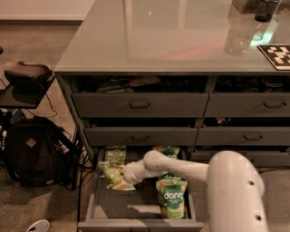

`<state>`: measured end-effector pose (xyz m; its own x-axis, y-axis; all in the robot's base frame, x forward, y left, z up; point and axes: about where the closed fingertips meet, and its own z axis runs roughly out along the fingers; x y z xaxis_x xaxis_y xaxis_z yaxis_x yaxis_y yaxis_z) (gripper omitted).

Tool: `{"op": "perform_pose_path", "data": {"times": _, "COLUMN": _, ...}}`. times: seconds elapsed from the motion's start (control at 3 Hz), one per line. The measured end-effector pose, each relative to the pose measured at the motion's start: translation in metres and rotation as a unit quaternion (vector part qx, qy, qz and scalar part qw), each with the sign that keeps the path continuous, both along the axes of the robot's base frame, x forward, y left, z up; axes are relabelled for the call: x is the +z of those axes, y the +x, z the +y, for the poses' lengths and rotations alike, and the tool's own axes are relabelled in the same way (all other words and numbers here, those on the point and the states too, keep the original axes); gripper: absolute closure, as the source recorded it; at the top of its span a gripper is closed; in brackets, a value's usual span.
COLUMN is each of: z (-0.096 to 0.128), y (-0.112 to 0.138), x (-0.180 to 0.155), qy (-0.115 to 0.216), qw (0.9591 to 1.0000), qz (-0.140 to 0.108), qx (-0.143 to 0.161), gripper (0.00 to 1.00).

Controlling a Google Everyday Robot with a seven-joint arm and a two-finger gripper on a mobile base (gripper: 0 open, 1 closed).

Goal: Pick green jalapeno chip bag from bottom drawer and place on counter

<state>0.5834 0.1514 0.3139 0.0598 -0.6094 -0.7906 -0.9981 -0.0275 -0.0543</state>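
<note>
The bottom drawer [136, 224] is pulled open below the counter [158, 36]. A pale-green jalapeno chip bag [118, 181] hangs crumpled from my gripper over the drawer's left side. A second alike bag [115, 154] stands behind it at the back left. My white arm reaches in from the lower right. The gripper [108, 171] is raised above the drawer, holding the crumpled bag and partly hidden against it. Two green-and-orange "dang" bags lie in the drawer, one [172, 195] under the forearm and one [166, 151] behind it.
Two shallower drawers [140, 105] [140, 136] above stand slightly open. A black backpack [31, 152] and cables sit on the floor at the left, below a dark stool [25, 77]. A clear container [238, 38], a dark cup [265, 9] and a checkered tag [276, 55] are on the counter's far right.
</note>
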Motion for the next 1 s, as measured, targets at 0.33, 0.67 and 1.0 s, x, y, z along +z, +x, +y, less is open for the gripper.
{"op": "perform_pose_path", "data": {"times": 0.33, "z": -0.011, "y": -0.034, "x": -0.002, "qy": -0.003, "qw": 0.999, "qz": 0.028, "qx": 0.036, "gripper": 1.0}}
{"op": "perform_pose_path", "data": {"times": 0.67, "z": -0.01, "y": -0.033, "x": -0.002, "qy": -0.003, "qw": 0.999, "qz": 0.027, "qx": 0.035, "gripper": 1.0}}
{"op": "perform_pose_path", "data": {"times": 1.0, "z": -0.011, "y": -0.046, "x": 0.01, "qy": -0.002, "qw": 0.9986, "qz": 0.04, "qx": 0.035, "gripper": 1.0}}
